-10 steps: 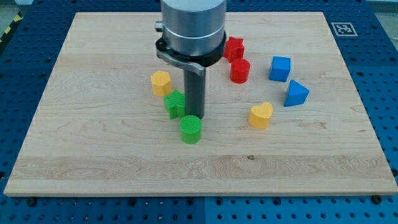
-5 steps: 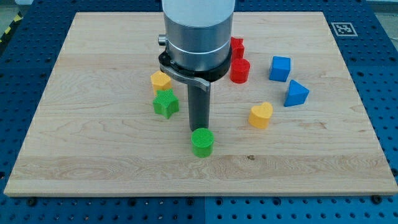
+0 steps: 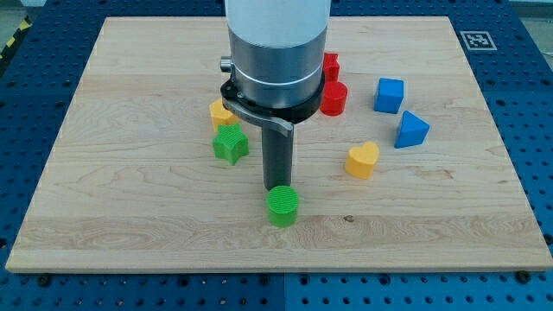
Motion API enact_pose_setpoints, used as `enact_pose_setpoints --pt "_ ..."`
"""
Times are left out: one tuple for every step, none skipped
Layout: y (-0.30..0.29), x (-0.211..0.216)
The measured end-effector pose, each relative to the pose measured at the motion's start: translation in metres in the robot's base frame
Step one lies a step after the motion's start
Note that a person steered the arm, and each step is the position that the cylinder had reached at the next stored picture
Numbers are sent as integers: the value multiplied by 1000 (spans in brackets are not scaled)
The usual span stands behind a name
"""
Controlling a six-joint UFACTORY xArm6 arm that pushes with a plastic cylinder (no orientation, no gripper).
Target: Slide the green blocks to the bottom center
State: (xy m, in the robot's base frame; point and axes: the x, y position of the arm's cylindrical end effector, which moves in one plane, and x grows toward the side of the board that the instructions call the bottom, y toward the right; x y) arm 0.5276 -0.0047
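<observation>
A green cylinder (image 3: 282,206) sits near the bottom centre of the wooden board (image 3: 112,199). My tip (image 3: 276,187) is right behind it, touching its top edge. A green star block (image 3: 231,143) lies up and to the left of the tip, apart from the rod. The arm's grey body hides part of the board above the rod.
A yellow block (image 3: 221,113) sits just above the green star, partly hidden by the arm. A red cylinder (image 3: 333,98) and a red star (image 3: 329,65) are at the top centre. A blue cube (image 3: 389,95), a blue triangle (image 3: 411,130) and a yellow heart (image 3: 363,160) lie right.
My tip has pushed the green cylinder down and slightly right toward the bottom centre. The green star shifted left early on and has since stayed put.
</observation>
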Motion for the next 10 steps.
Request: enact_pose_setpoints --pt "0 0" --pt "-39 -3" --pt "-107 -10" --pt "-137 -57" --pt "-137 -90" --pt "-135 -86" --pt "-114 -77" --pt "-87 -77" --pt "-76 -76" --pt "-73 -61"
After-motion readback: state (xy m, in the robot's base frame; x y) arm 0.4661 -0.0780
